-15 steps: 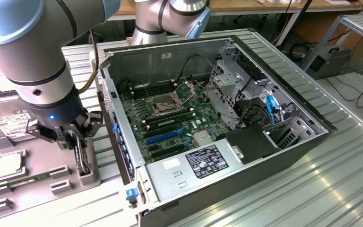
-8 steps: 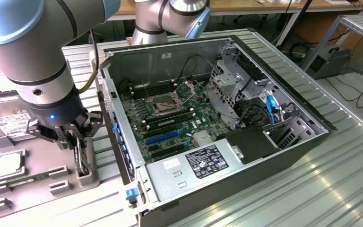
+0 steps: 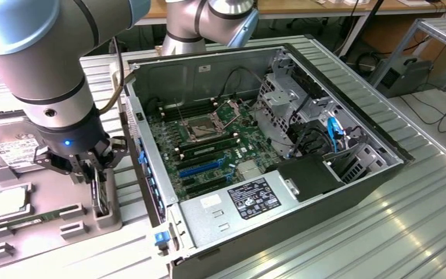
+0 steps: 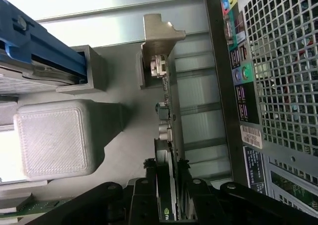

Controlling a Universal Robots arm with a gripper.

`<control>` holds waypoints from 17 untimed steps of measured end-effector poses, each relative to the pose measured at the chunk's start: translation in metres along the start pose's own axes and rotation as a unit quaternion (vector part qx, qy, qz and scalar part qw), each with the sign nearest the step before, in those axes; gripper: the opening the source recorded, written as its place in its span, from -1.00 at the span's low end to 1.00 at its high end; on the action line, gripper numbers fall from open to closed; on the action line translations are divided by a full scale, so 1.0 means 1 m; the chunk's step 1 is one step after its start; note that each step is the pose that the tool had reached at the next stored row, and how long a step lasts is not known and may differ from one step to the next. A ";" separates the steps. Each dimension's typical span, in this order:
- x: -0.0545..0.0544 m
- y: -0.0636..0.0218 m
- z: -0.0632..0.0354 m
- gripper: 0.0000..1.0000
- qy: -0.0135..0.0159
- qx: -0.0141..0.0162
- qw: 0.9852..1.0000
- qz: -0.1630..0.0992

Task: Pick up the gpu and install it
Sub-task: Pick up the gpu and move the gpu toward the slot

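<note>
The gpu (image 3: 98, 196) stands on edge in a slot of the grey parts tray (image 3: 56, 195), at the exterior view's left beside the open computer case (image 3: 347, 110). My gripper (image 3: 93, 173) reaches straight down onto the gpu. In the wrist view the gpu (image 4: 168, 101) shows edge-on, its metal bracket and ports resting against a grey holder post (image 4: 158, 34). My gripper (image 4: 167, 187) is shut on the card, one black finger (image 4: 148, 187) pressed against each face. The card's lower edge still sits in the tray.
The case lies on its side with the motherboard (image 3: 207, 145) exposed and blue slots (image 3: 200, 168) near the tray side. The tray also holds a hard drive (image 3: 14, 152), a processor (image 3: 7, 200) and a memory stick (image 3: 33, 218). The case's rear port panel (image 4: 238, 71) is close beside the gripper.
</note>
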State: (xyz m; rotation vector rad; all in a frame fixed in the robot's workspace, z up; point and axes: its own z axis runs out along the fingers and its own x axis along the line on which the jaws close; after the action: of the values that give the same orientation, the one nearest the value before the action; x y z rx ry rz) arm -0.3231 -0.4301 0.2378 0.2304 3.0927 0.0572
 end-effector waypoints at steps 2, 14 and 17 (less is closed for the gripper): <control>-0.002 0.0002 0.0000 -0.45 0.001 0.000 1.000 -0.010; -0.002 0.0002 0.0000 -0.47 0.004 -0.003 0.996 -0.084; -0.002 0.0001 -0.0005 -0.47 0.004 -0.003 0.996 -0.084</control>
State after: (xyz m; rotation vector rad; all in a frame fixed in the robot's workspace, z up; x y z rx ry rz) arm -0.3208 -0.4304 0.2384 -0.0305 3.1064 0.0618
